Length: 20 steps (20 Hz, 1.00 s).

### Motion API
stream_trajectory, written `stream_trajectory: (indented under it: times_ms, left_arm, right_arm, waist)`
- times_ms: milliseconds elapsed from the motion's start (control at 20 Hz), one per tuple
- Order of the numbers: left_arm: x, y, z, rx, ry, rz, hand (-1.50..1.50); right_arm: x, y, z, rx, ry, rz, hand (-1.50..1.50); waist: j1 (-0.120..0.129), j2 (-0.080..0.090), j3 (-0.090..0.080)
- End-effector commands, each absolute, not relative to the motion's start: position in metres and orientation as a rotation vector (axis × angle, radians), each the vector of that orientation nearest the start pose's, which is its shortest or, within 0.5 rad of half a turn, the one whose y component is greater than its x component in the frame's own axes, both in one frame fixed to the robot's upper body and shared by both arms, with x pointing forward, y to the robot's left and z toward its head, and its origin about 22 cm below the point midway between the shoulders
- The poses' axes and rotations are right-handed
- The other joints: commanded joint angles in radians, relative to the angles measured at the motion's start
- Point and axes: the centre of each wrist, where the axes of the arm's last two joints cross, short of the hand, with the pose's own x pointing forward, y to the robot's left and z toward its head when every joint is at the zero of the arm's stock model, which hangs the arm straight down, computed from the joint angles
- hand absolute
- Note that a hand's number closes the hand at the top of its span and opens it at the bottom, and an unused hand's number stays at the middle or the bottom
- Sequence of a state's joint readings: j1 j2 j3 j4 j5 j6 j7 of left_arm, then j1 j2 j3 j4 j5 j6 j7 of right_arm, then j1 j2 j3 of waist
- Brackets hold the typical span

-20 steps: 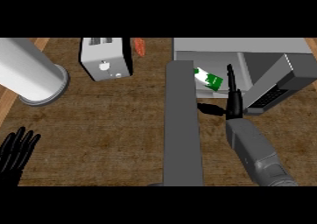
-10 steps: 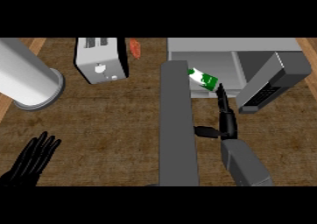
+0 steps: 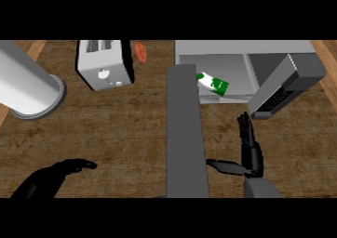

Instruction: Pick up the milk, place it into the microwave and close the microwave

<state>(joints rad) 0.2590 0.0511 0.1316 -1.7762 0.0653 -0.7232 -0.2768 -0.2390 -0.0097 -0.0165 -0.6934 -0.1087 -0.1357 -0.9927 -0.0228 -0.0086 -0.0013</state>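
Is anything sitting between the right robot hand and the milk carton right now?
Nothing visible. The right robot hand is open on the counter, pointing toward the milk carton inside the open microwave.

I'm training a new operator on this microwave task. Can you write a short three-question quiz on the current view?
1. True or false: the milk carton lies inside the microwave.
2. The microwave door is: A) shut, B) open.
3. Which hand has straight fingers: the left hand or the right hand?

Key: 1 true; 2 B; 3 right hand, which holds nothing.
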Motion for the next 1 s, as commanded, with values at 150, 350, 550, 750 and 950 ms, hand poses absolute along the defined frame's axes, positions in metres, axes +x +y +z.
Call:
stream_trajectory:
  times_ms: [150, 350, 550, 750, 950]
  left_arm:
    - [0.208, 0.24, 0.022, -0.444, -1.767, -0.49, 1.5]
    - [0.225, 0.23, 0.007, -0.444, -1.734, -0.567, 1.5]
    - [0.256, 0.182, 0.021, -0.404, -1.771, -0.639, 1.5]
    - [0.266, 0.156, 0.02, -0.437, -1.749, -0.726, 1.5]
    - [0.277, 0.115, 0.003, -0.408, -1.822, -0.821, 1.5]
  right_arm:
    - [0.207, -0.261, -0.113, -0.033, -1.952, -0.112, 1.5]
    - [0.177, -0.268, -0.091, -0.04, -1.965, -0.171, -1.5]
    - [0.171, -0.273, -0.081, -0.097, -1.957, -0.21, -1.5]
    - [0.144, -0.307, -0.068, -0.117, -1.974, -0.199, -1.5]
    - [0.154, -0.316, -0.049, -0.16, -1.986, -0.148, -1.5]
  waist:
    - [-0.006, 0.002, 0.0]
    - [0.001, 0.006, 0.0]
    - [0.005, 0.008, 0.001]
    - [0.005, 0.008, 0.001]
    - [0.001, 0.01, 0.0]
